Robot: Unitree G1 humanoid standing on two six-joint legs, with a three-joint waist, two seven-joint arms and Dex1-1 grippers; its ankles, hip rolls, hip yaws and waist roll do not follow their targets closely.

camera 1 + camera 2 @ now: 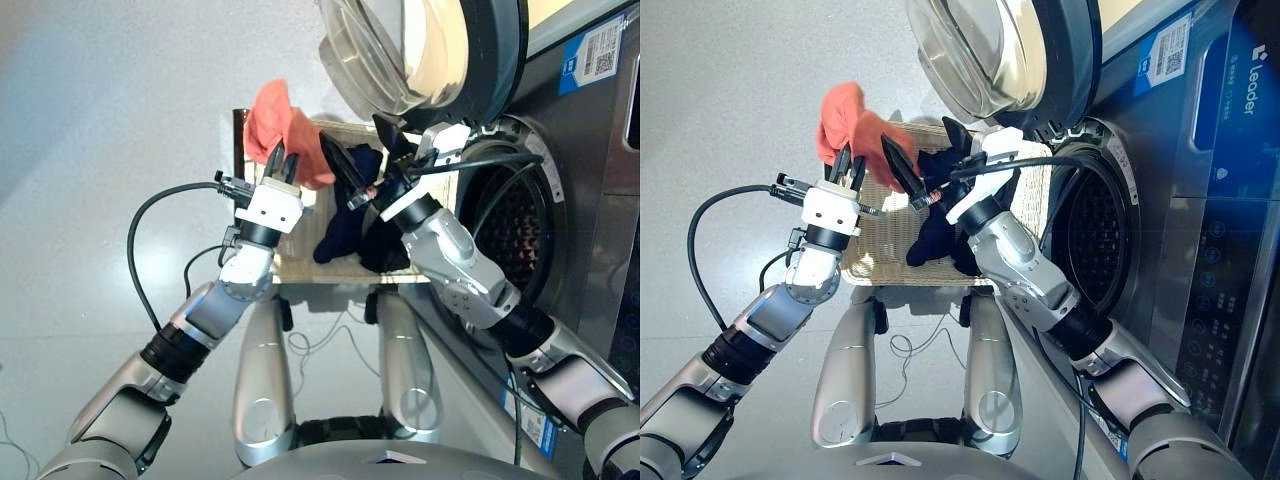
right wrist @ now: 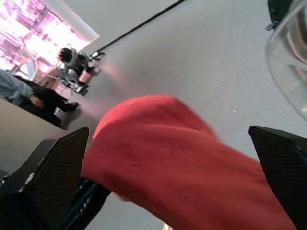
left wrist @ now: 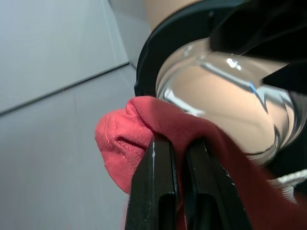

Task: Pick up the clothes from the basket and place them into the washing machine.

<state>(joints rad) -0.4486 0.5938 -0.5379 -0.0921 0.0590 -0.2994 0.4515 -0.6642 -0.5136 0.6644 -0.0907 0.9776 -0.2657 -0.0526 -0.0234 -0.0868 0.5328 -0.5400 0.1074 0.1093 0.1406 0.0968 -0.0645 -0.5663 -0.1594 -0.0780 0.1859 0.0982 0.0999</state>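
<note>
Left gripper (image 1: 281, 160) pinches the red cloth (image 1: 283, 128) tight above the basket (image 1: 876, 258), right gripper (image 1: 928, 160) spread wide and empty, navy cloth (image 1: 343, 225) half hidden behind it.

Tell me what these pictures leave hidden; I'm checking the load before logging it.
- Basket: its floor is mostly covered by the navy garment, the black garment and the right gripper in both eye views.
- Coral-red garment: the left wrist view shows only the fold pinched by the left gripper.
- Washing machine drum: the right arm covers part of it.
</note>
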